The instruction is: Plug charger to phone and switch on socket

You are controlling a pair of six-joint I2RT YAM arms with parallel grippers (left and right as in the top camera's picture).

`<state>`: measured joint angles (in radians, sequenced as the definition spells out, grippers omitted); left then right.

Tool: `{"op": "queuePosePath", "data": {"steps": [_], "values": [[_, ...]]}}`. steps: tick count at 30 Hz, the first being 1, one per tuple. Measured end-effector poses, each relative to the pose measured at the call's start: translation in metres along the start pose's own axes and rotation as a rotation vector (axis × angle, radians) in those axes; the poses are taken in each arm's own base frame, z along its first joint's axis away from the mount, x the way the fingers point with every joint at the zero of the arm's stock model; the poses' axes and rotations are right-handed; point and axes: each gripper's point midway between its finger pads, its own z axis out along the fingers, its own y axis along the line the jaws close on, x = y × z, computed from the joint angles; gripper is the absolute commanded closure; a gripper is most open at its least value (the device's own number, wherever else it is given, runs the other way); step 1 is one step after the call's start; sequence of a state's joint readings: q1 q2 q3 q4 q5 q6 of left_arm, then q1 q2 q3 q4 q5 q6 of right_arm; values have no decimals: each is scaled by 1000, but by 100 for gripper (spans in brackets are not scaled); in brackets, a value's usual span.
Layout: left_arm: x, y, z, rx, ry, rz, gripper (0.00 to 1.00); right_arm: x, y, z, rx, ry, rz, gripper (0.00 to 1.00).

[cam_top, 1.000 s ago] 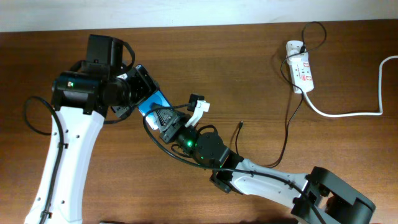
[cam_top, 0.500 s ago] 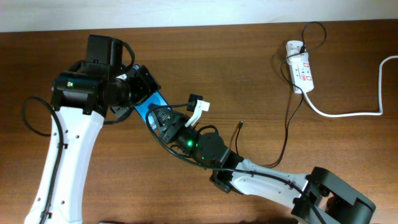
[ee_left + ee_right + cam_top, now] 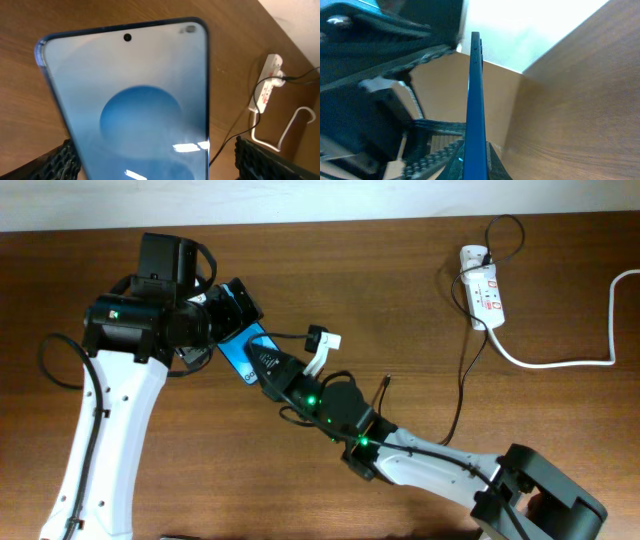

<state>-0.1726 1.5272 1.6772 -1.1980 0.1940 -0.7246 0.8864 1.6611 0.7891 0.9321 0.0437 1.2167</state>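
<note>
Closest in, the right gripper (image 3: 473, 165) was clamped on the lower end of the phone (image 3: 135, 100), a slim slab with a glossy blue screen and rounded corners, held up off the table. The left gripper (image 3: 228, 330) stood spread wide, its ribbed black fingers (image 3: 60, 162) flanking the glass, the right one clear of it. Beyond lay the grained brown wooden table (image 3: 400, 270). On it the charger (image 3: 386, 382), a thin black cable with a small tip, trailed back to the oblong white socket (image 3: 482, 292) with its thick white cord (image 3: 560, 363).
</note>
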Motion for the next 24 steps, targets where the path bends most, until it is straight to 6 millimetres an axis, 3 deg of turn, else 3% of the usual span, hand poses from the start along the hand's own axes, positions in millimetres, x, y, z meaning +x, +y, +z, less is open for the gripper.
{"op": "queuePosePath", "data": {"steps": [5, 10, 13, 16, 19, 22, 24], "values": [[1, 15, -1, -79, -9, 50, 0, 3, -44, -4, 144, 117, 78, 96], [3, 32, -12, -155, -31, 86, 1, -3, -48, -9, 118, 226, 125, 96], [4, 34, -28, -152, -66, 113, 1, 5, -63, -18, 161, 335, 142, 96], [9, 36, -56, -137, -127, 136, 1, 16, -108, -41, 341, 442, 173, 96], [12, 39, -84, -122, -203, 150, 1, 26, -136, -64, 463, 518, 157, 96], [17, 51, -107, -149, -261, 153, 1, 29, -129, -80, 494, 561, 120, 96], [21, 60, -116, -180, -282, 153, 1, 25, -108, -88, 471, 565, 91, 96]]}}
